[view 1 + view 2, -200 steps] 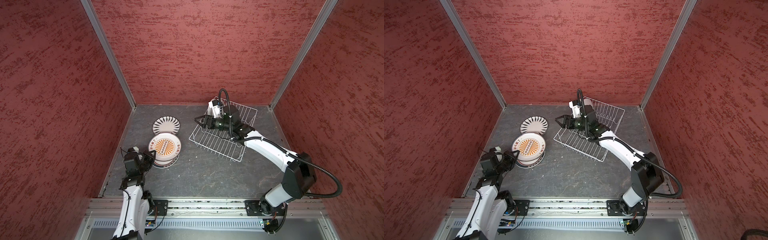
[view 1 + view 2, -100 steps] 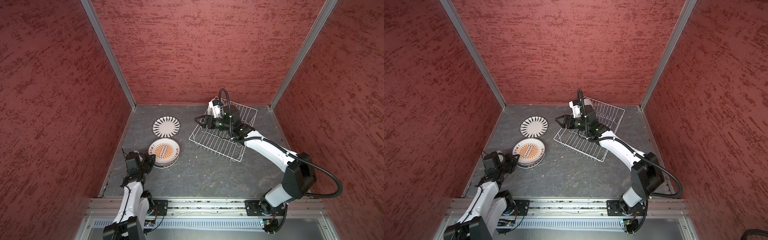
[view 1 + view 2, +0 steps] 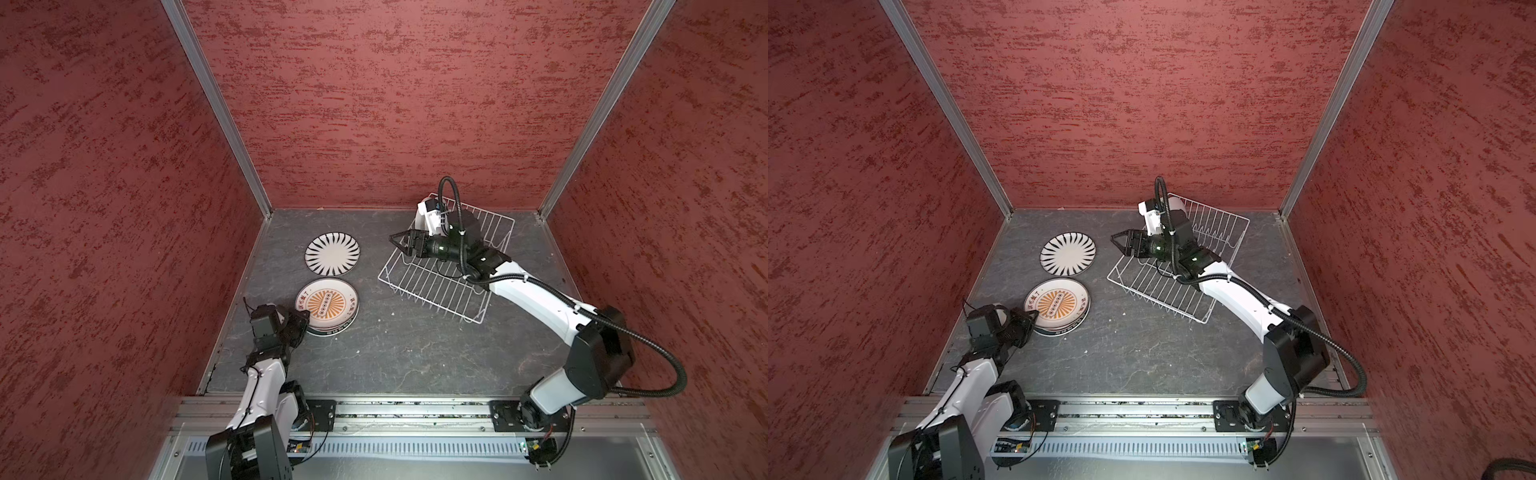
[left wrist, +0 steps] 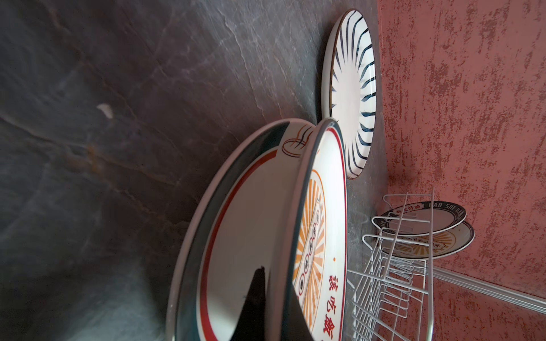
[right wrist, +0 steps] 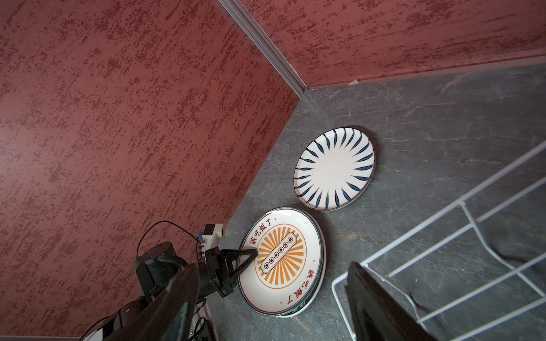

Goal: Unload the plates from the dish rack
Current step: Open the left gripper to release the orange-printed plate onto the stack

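Note:
An orange sunburst plate [image 3: 328, 303] lies tilted on a stack of plates [image 4: 245, 236] at the left. My left gripper [image 3: 305, 316] is shut on its near rim, one finger [image 4: 257, 295] under it. A black-striped plate [image 3: 332, 254] lies flat behind the stack. The white wire dish rack [image 3: 436, 286] stands at the back right. In the left wrist view two plates [image 4: 425, 218] stand at its far end; in both top views my right arm hides them. My right gripper [image 3: 399, 243] hangs open over the rack's left end, holding nothing.
Red walls close the grey slate floor [image 3: 415, 353] on three sides, and the left wall runs near the stack. An aluminium rail [image 3: 395, 411] carrying both arm bases runs along the front. The right arm's black cable [image 3: 665, 374] loops out at the right.
My left gripper has come down and back toward the front left with the sunburst plate, which now rests on the stack. The right arm has not moved.

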Available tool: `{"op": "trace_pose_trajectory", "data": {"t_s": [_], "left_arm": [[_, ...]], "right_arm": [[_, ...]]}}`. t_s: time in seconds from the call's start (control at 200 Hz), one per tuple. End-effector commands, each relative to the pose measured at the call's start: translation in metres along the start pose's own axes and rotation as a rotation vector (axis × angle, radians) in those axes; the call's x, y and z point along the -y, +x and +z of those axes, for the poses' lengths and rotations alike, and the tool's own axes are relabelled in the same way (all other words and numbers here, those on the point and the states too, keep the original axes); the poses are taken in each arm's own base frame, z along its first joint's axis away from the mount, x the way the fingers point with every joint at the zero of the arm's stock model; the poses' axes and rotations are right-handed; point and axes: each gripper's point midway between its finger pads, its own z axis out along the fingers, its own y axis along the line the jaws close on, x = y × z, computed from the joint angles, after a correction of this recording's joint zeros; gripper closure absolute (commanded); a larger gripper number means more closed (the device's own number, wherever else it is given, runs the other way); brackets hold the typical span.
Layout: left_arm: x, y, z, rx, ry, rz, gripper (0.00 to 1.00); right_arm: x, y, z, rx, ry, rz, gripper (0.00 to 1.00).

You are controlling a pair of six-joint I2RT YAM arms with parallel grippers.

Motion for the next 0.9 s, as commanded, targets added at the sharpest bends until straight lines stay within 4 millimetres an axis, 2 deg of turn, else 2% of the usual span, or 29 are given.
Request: {"op": "trace_pose_trajectory", "data": {"t_s": [0.0,0.366,0.496,0.837,0.897], "left_arm": [[0.016,-0.008,0.0,0.016,0.068,0.044,1.0],[0.008,-0.007,0.006,-0.005,0.048,0.04,1.0],[0.007,-0.007,0.006,-0.003,0.046,0.041,0.94],[0.006,-0.004,0.004,-0.008,0.043,0.048,0.65],[0.006,-0.003,0.004,-0.013,0.045,0.047,0.55]], "right_arm": [[-0.007,-0.008,-0.008,0.023,-0.019,-0.022,0.21],[-0.006,-0.007,-0.008,0.02,-0.02,-0.021,0.21],[-0.006,-0.007,-0.008,0.022,-0.019,-0.021,0.21],[-0.006,-0.007,-0.008,0.021,-0.021,-0.02,0.21],[-0.006,-0.007,-0.008,0.022,-0.022,-0.022,0.21]]}}
